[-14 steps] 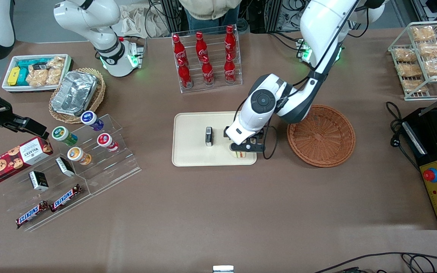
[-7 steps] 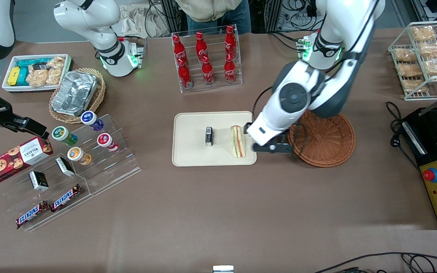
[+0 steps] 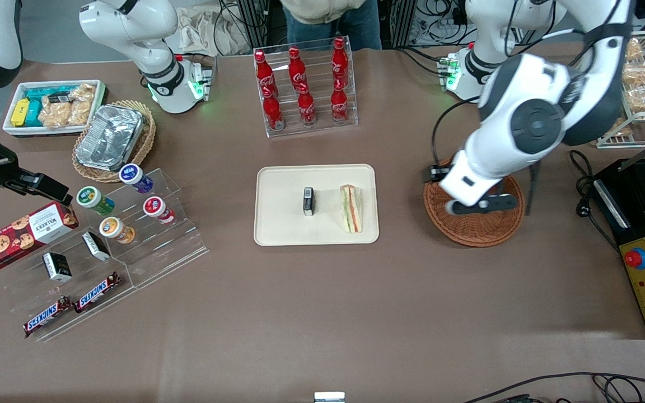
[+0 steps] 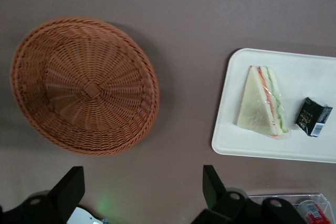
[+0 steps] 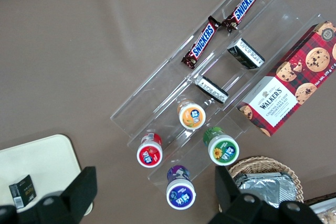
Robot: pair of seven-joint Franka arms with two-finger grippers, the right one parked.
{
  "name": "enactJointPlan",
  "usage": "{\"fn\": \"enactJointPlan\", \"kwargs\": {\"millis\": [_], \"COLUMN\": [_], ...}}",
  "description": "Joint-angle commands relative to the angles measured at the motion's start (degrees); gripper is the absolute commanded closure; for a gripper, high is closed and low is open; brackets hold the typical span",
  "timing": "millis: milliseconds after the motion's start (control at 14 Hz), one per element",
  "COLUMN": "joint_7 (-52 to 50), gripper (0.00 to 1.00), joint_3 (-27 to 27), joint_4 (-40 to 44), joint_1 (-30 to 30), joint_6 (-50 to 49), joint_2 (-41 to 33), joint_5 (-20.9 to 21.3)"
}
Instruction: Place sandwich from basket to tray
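- Brown counter (image 3: 322, 313) carrying everything, largest surface in sight.
- Cream-beige tray (image 3: 283, 224) flat near the counter's middle, holding two items.
- Reddish-brown wicker basket (image 3: 482, 229) just beside the tray toward the working arm's end of the counter, apart from it; nothing in it in the left wrist view (image 4: 84, 85).
- End effector (image 3: 476, 205) raised above the basket, partly covering its rim in the front view; fingers spread wide and gripping nothing, the dark fingertips (image 4: 71, 184) well apart in the left wrist view.
- Clear rack of red cola bottles (image 3: 304, 84) farther from the front camera than the tray.
- Tiered clear display stand (image 3: 149, 240) toward the parked arm's end, with round lidded tubs and two Snickers bars (image 3: 70, 308).
- Sandwich (image 3: 351, 209) lying on the tray, on the side nearest the basket, close to the rim; green, orange-red and white filling showing along one edge (image 4: 262, 103).
- Small black packet (image 3: 308, 201) on the tray near the sandwich, not touching it.
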Motion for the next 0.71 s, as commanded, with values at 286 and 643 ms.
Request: {"fn": "enactJointPlan", "kwargs": {"millis": [286, 643], "joint_7": [7.0, 12.8], "gripper": [0.00, 0.00], "joint_3": [-0.8, 0.2], "joint_4": [1.5, 1.6], "joint_1": [7.5, 10.3], "joint_6": [-1.4, -1.6], "joint_2": [-3.8, -5.6], "joint_5": [6.4, 6.8]}}
